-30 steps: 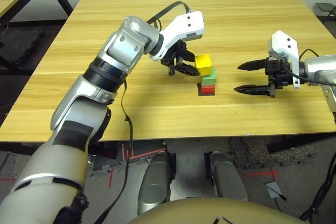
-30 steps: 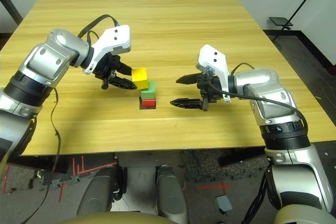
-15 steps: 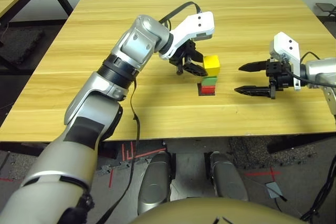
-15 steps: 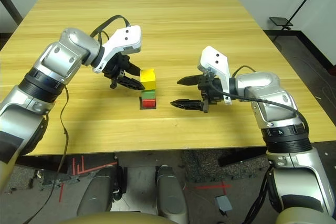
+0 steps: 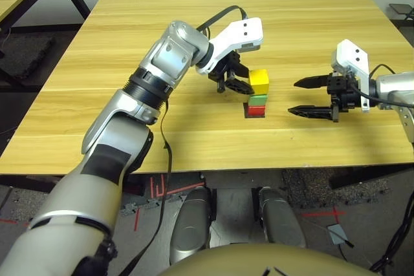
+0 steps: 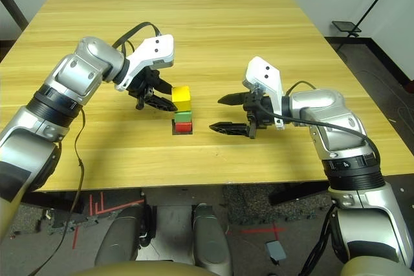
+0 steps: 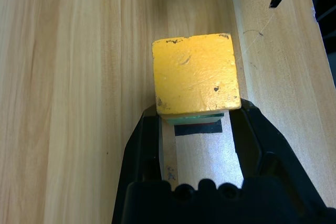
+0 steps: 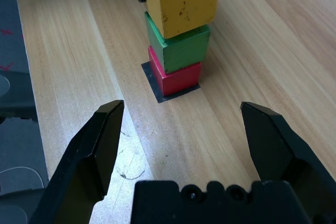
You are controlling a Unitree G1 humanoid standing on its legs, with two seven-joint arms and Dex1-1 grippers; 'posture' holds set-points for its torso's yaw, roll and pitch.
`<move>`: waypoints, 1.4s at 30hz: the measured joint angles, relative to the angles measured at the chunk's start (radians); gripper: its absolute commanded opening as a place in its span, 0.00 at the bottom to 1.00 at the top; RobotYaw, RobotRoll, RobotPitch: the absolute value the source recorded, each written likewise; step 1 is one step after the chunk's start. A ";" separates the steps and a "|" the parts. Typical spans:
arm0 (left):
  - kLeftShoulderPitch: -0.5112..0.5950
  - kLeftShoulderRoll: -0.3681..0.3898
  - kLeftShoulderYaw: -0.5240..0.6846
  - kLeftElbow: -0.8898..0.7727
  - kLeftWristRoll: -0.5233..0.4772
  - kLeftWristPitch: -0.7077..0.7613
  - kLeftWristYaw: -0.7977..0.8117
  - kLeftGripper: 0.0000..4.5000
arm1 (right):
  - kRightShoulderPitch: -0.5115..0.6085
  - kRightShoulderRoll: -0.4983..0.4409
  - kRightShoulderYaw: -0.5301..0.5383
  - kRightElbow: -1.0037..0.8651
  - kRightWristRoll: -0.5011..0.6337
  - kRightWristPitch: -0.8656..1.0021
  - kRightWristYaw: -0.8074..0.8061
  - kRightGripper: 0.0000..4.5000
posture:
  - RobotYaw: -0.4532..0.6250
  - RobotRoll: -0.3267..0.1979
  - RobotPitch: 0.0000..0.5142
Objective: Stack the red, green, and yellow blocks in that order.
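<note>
1. We're on the last step: the left pincer [image 5: 240, 83] is clamped on the yellow block [image 5: 259, 81] and has it sitting on top of the green block [image 8: 178, 46], which is on the red block [image 8: 175, 76], which sits on a black patch [image 8: 157, 90] near the middle of the counter [image 5: 194, 17].
2. The yellow one looks a bit crooked to me, hanging over the green toward 12 o'clock, so I'd nudge it square before letting go, then open up and back off toward 9 o'clock without bumping the tower.
3. The right pincer [image 6: 222, 113] hangs wide open and holding nothing, at 3 o'clock of the stack, well apart.
4. Versus a second ago, the yellow block has shifted just a little, to sit more squarely over the stack. The right arm hasn't really budged.
</note>
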 measured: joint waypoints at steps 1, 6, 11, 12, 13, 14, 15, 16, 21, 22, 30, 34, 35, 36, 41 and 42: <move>0.000 -0.002 0.000 0.002 0.000 0.000 0.000 0.44 | 0.000 0.000 0.000 0.000 0.000 0.001 0.000 1.00 | 0.46 0.55 0.19; 0.000 -0.006 0.001 0.013 0.001 -0.002 0.000 0.44 | 0.002 0.000 0.000 -0.003 0.000 0.010 -0.003 1.00 | 0.46 0.55 0.19; 0.002 -0.006 0.001 0.018 0.002 -0.012 0.000 0.52 | 0.002 0.000 0.000 -0.004 0.000 0.011 -0.008 1.00 | 0.46 0.55 0.20; 0.002 -0.006 0.001 0.019 0.003 -0.012 0.000 0.60 | 0.002 0.000 0.000 -0.004 0.000 0.011 -0.008 1.00 | 0.46 0.55 0.20; 0.004 -0.006 0.001 0.020 0.003 -0.014 0.000 0.67 | 0.002 0.000 0.000 -0.005 0.000 0.011 -0.009 1.00 | 0.46 0.55 0.20; 0.005 -0.006 0.001 0.020 0.003 -0.016 0.000 0.73 | 0.002 0.000 0.000 -0.005 0.000 0.011 -0.009 1.00 | 0.46 0.55 0.20; 0.006 -0.006 0.001 0.020 0.003 -0.018 -0.001 0.82 | 0.002 0.000 0.000 -0.005 0.000 0.011 -0.009 1.00 | 0.47 0.55 0.19; 0.007 -0.006 0.002 0.020 0.002 -0.018 -0.001 0.90 | 0.002 0.000 0.000 -0.005 0.000 0.011 -0.009 1.00 | 0.47 0.55 0.19; 0.032 -0.014 0.025 -0.010 -0.004 -0.008 0.008 0.99 | 0.002 0.000 0.000 -0.004 0.000 0.011 -0.009 1.00 | 0.48 0.54 0.18; 0.037 -0.020 0.039 -0.020 -0.011 0.000 0.016 0.99 | 0.002 0.000 0.000 -0.003 0.000 0.011 -0.008 1.00 | 0.48 0.54 0.18; 0.163 0.018 0.363 -0.376 -0.167 0.277 0.225 0.99 | 0.009 -0.022 -0.125 0.053 0.041 0.031 -0.049 1.00 | 0.51 0.48 0.18; 0.332 -0.045 0.606 -0.556 -0.211 0.381 0.472 0.99 | 0.004 0.010 -0.243 0.170 0.043 0.045 -0.187 1.00 | 0.53 0.45 0.19; 0.387 -0.083 0.671 -0.597 -0.217 0.374 0.550 0.99 | -0.011 0.046 -0.280 0.223 0.043 0.020 -0.245 1.00 | 0.53 0.45 0.19; 0.452 -0.119 0.725 -0.631 -0.216 0.334 0.621 0.99 | -0.026 0.092 -0.324 0.280 0.042 -0.027 -0.314 1.00 | 0.53 0.44 0.20; 0.722 -0.235 0.880 -0.661 -0.180 0.109 0.891 0.99 | -0.079 0.146 -0.444 0.621 0.007 -0.330 -0.545 1.00 | 0.54 0.41 0.20; 0.760 -0.247 0.892 -0.659 -0.165 0.051 0.932 0.99 | -0.093 0.145 -0.458 0.694 -0.005 -0.400 -0.578 1.00 | 0.53 0.41 0.20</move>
